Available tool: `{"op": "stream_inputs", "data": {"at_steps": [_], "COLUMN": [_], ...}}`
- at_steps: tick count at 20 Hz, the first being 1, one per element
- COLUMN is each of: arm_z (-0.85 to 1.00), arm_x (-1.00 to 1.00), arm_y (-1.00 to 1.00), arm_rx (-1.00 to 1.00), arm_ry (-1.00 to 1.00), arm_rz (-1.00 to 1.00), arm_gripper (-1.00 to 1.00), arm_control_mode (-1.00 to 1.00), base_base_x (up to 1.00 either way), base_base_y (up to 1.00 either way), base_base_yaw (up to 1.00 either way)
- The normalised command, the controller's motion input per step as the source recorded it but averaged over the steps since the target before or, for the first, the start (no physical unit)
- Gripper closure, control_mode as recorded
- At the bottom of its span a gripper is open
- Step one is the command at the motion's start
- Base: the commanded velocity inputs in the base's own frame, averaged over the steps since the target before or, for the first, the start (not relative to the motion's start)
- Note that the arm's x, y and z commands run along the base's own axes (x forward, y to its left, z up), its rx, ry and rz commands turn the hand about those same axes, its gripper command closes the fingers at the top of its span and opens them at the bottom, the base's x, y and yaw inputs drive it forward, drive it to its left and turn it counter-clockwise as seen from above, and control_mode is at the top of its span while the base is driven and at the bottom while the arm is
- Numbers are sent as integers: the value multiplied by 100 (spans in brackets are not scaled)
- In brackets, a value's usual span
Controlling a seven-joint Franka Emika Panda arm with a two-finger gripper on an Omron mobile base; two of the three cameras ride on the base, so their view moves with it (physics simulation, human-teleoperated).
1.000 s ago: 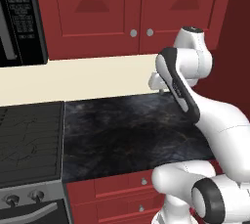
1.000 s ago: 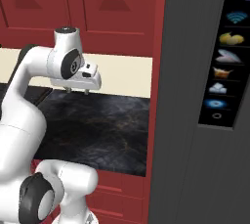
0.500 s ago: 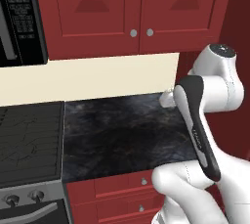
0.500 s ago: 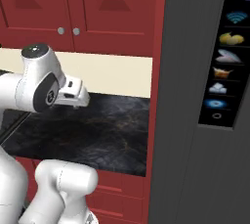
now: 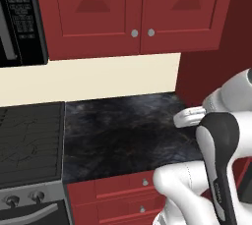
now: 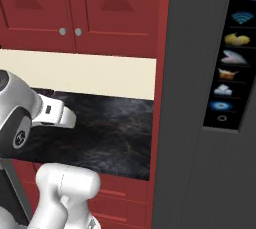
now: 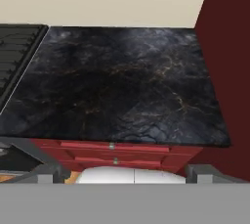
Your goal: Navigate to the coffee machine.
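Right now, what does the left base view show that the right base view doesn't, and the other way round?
The left base view alone shows the black microwave with its keypad at the upper left and the dark stove with knobs below it. The right base view alone shows a tall dark grey appliance with a column of lit icons on its front. Both show the black marble counter, the red upper cabinets, the cream wall strip and the red drawers under the counter.

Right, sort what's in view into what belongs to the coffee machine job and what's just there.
Job:
nothing; what stands here is no coffee machine

Just there:
microwave
stove
black counter
red cabinets
drawers
grey panel with icons
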Motion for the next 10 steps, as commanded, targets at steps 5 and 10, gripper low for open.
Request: {"op": "stream_inputs", "data": {"at_steps": [5, 10], "arm_z": [0, 0], "arm_x": [0, 0], "arm_y": [0, 0], "arm_rx": [0, 0], "arm_ry": [0, 0], "arm_rz": [0, 0], "arm_gripper": [-100, -100], "arm_control_mode": [100, 100], "base_base_x": [-90, -58], "base_base_y": [50, 54], "base_base_yaw": [28, 90]}}
